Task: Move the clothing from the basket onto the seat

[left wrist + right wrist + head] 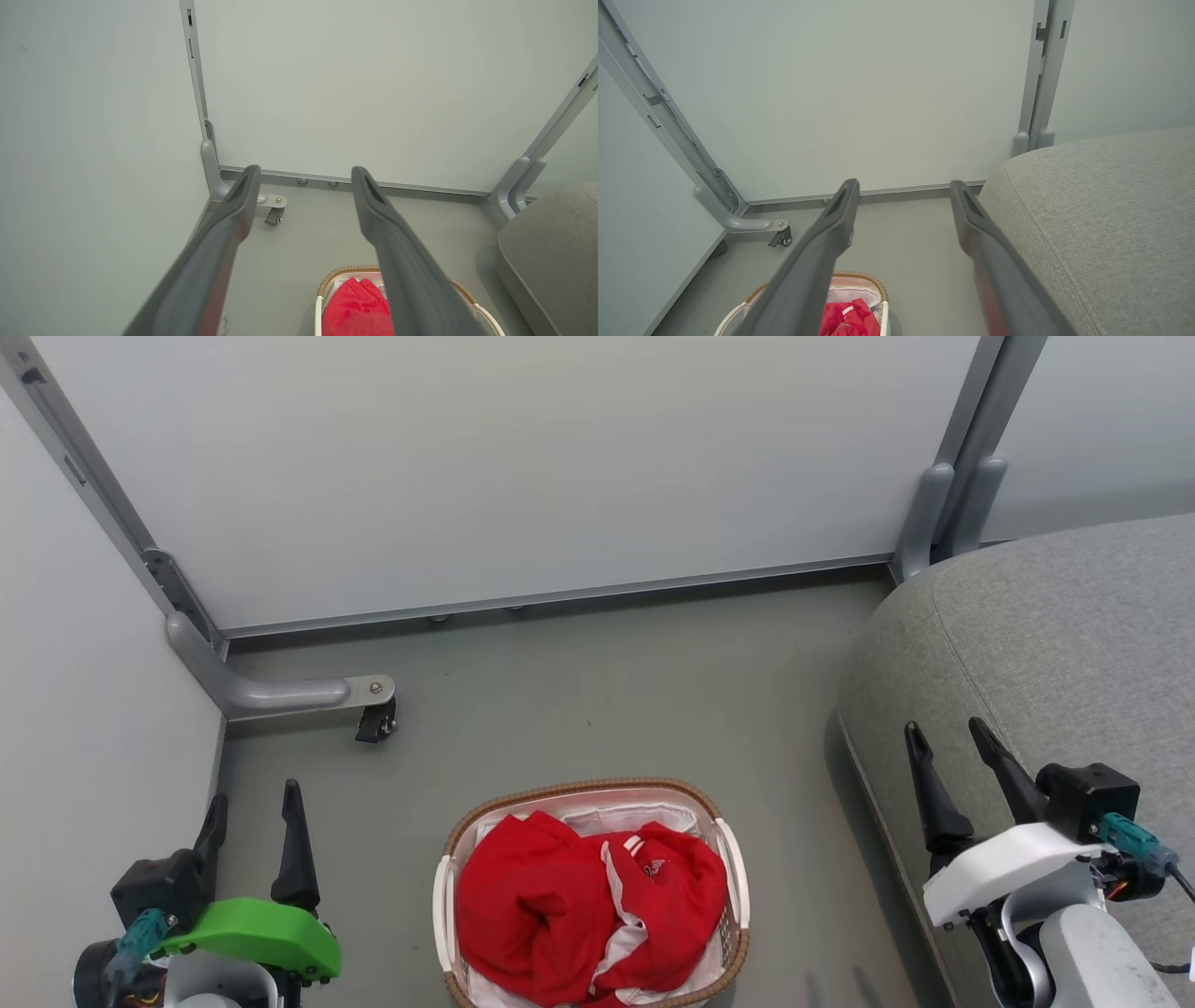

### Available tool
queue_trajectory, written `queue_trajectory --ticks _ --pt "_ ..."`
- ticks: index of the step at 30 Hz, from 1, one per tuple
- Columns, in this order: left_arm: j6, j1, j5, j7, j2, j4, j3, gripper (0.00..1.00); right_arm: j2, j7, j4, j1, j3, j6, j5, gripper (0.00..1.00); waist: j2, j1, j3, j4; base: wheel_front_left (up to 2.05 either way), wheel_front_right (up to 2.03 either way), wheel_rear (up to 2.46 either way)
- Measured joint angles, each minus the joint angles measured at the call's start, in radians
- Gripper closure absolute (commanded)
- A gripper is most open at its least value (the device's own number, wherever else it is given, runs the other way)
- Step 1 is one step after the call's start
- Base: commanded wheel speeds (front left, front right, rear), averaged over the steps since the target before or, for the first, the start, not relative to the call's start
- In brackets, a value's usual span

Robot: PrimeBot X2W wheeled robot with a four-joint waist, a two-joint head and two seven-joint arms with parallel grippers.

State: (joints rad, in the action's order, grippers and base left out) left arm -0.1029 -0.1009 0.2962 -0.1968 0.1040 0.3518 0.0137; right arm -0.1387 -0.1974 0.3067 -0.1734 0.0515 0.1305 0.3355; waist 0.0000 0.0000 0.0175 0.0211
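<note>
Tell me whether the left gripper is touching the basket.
Apart. The head view shows the open left gripper at lower left, with bare floor between it and the rim of the basket.

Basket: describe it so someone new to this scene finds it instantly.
Start at the big grey sofa on the right and look left across the grey floor. The basket stands there, bottom centre of the head view. Unlike the grey surroundings, it is oval, white with a brown woven rim, and holds bright red clothing.
</note>
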Motion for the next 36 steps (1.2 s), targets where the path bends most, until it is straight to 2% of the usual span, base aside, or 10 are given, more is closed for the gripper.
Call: queue_trajectory --ticks 22,36 --pt "-0.017 0.033 -0.165 -0.047 -0.031 0.009 0.010 0.00 0.007 -0.045 0.006 0.018 0.009 0.000 -0.171 0.00 0.0000 0.0000 0.015 -0.016 0.00 0.00 0.00" --pt "-0.025 -0.116 -0.217 -0.067 -0.040 0.055 -0.065 0.00 0.043 -0.066 -0.056 -0.104 0.032 0.001 -0.258 0.00 0.0000 0.0000 0.184 -0.058 0.00 0.00 0.00"
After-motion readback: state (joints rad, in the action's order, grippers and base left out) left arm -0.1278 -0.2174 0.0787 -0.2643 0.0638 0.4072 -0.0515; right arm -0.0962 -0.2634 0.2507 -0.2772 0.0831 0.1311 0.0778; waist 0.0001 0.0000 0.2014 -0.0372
